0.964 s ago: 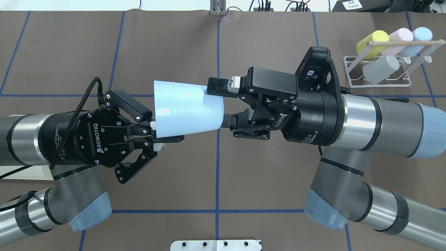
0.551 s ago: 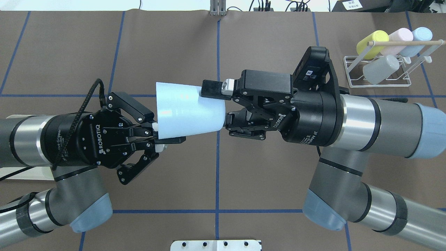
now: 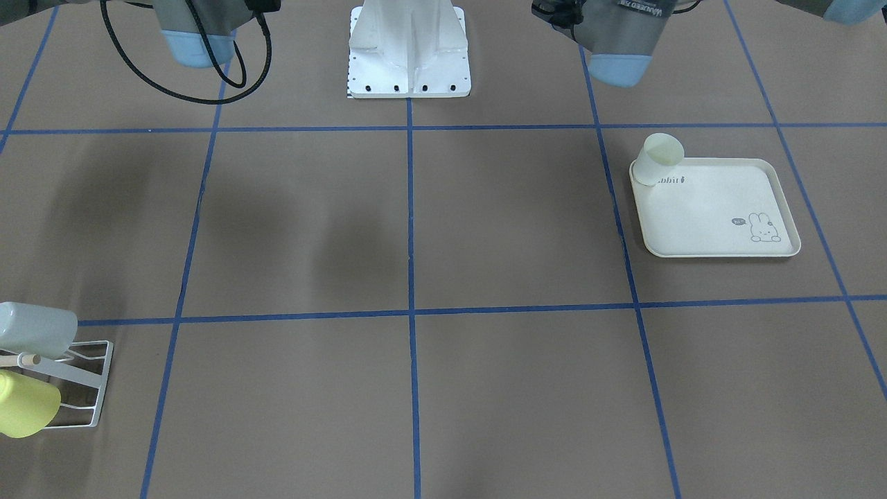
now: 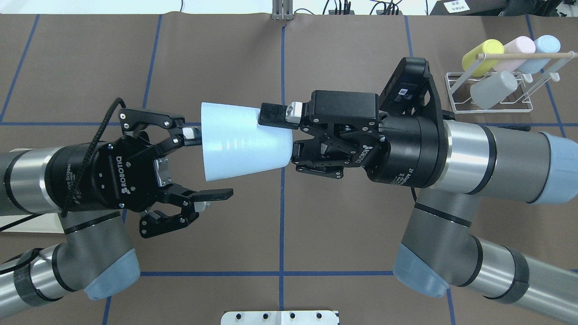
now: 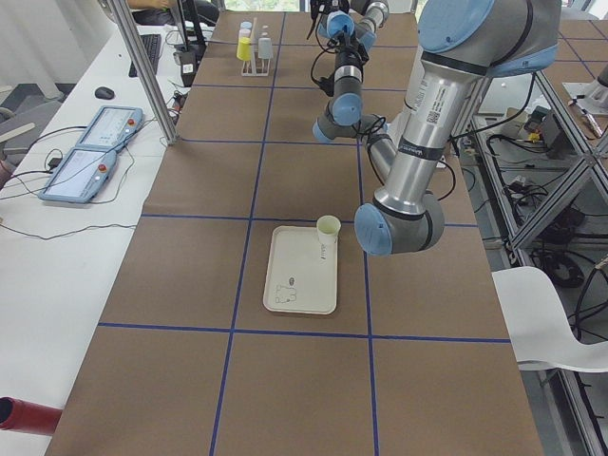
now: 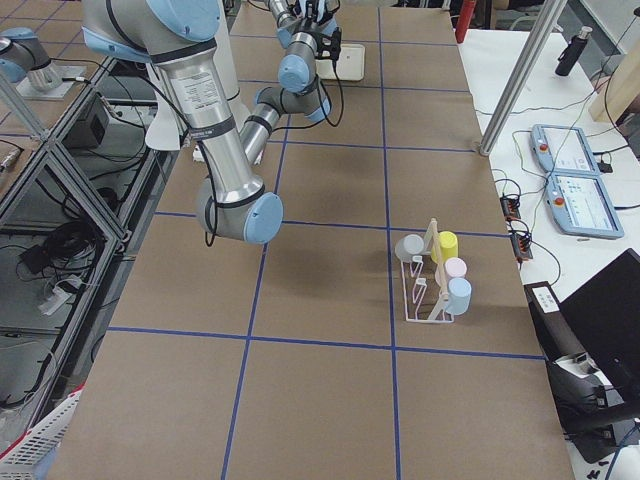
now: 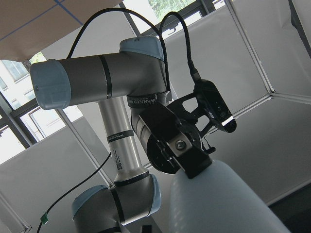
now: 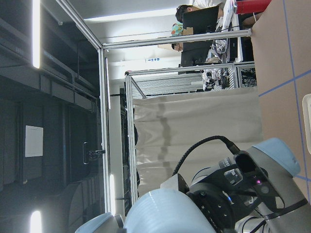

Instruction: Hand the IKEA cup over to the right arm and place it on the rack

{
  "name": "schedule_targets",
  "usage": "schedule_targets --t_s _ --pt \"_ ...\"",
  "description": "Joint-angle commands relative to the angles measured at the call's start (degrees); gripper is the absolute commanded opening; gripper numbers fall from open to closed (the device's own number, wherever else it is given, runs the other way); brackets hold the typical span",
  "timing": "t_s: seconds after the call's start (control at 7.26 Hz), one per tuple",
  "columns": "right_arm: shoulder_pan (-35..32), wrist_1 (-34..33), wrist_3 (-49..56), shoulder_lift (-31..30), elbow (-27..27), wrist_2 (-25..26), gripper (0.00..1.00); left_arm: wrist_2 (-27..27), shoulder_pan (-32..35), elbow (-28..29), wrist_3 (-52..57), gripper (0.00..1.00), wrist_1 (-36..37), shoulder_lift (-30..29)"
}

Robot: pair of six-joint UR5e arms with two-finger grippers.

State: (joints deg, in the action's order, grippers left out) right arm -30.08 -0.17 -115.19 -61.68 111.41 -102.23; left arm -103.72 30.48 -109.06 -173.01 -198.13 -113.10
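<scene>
Hanging in mid-air, well to the robot's left of the rack (image 4: 492, 92), the IKEA cup (image 4: 244, 142) lies on its side: pale blue, smooth, tapered, wide mouth toward the left gripper (image 4: 207, 164), whose jaws stand spread wide, clamping nothing. The right gripper (image 4: 282, 135) is closed on its narrow base end.

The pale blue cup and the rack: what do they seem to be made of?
The pale blue cup looks like smooth, glossy plastic: even colour, soft highlights. The rack seems white-coated metal wire, given its thin rods, with a pale wooden top bar.
</scene>
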Motion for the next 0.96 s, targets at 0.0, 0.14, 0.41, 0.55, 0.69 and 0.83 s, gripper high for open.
schedule_targets --t_s 0.0,0.14,0.41,0.55,0.69,0.83 --pt "-0.5 0.0 0.75 -0.54 0.12 1.93 0.25 1.94 3.34 -1.77 3.79 1.0 0.11 6.71" --pt "-0.94 -0.18 3.19 -0.72 -0.05 2.38 0.25 0.46 4.14 -1.77 6.0 1.0 0.2 8.66" --pt "-5.49 -1.32 4.27 -3.26 -0.57 2.04 0.25 -14.57 17.34 -1.6 11.43 1.0 6.56 8.59" --pt "-7.43 -3.32 5.84 -4.67 -1.01 1.08 0.25 -27.03 22.12 -1.42 20.61 1.0 14.62 8.42" --pt "-8.84 -5.6 8.46 -5.72 -0.93 -0.5 0.25 -35.15 24.08 -1.16 32.18 1.0 24.44 8.42" --pt "-10.42 -6.06 11.53 -8.26 -1.02 -1.64 0.25 -39.85 26.1 -0.98 40.39 1.0 31.42 8.77"
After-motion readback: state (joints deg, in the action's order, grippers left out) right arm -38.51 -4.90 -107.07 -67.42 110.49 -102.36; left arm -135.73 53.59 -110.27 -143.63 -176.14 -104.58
